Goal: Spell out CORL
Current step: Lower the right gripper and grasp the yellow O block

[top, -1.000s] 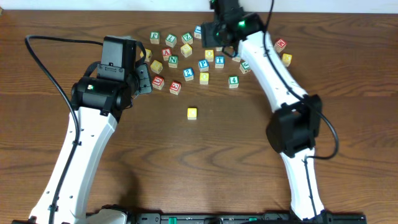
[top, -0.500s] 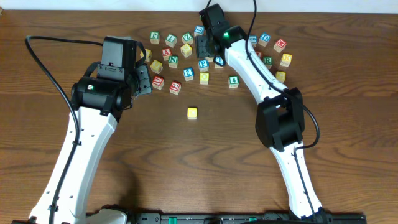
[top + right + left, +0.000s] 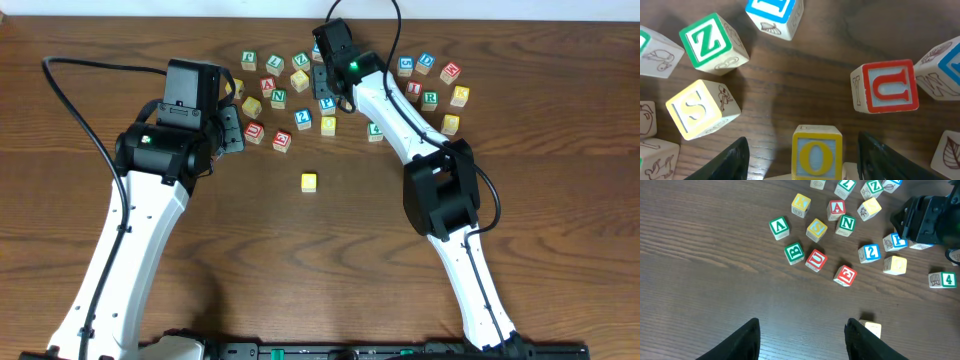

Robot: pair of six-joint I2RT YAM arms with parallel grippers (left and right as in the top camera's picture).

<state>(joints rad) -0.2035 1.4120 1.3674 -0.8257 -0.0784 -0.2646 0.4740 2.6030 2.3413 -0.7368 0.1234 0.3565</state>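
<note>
Scene: We see a brown wooden tabletop [image 3: 560, 200] from above. Two white arms reach toward a cluster of lettered cubes [image 3: 278, 97] near its far edge.

Right pincer: In the right wrist view the right pincer [image 3: 802, 142] is spread wide and grips nothing. Only its two dark finger ends show, cropped by the bottom edge. From above, its own wrist partly hides it.

O cube: The O cube [image 3: 817, 152], yellow-framed with a yellow O, stands between those fingers, clear of both. The bottom edge cuts off its lower part. From above we cannot find it under the arm.

Neighbours: From the O cube, the yellow S cube [image 3: 697, 110] lies at 10 o'clock, the green Z cube [image 3: 714, 42] at 11 o'clock and the red U cube [image 3: 890, 87] at 2 o'clock.

Left pincer: The left pincer [image 3: 802, 330] is released, with bare wood between its fingers. It sits at the cluster's 8 o'clock edge.

Lone yellow cube: The lone yellow cube [image 3: 309, 181] sits apart, at 6 o'clock of the cluster. In the left wrist view it is half hidden beside one finger, and we cannot read any letter on it.

R cube: The R cube [image 3: 429, 98] has a small green letter and sits on the cluster's 3 o'clock side.

L cube: The L cube [image 3: 896, 241] has a blue letter we read as L, though it is tiny. It sits just beside the black right wrist.
</note>
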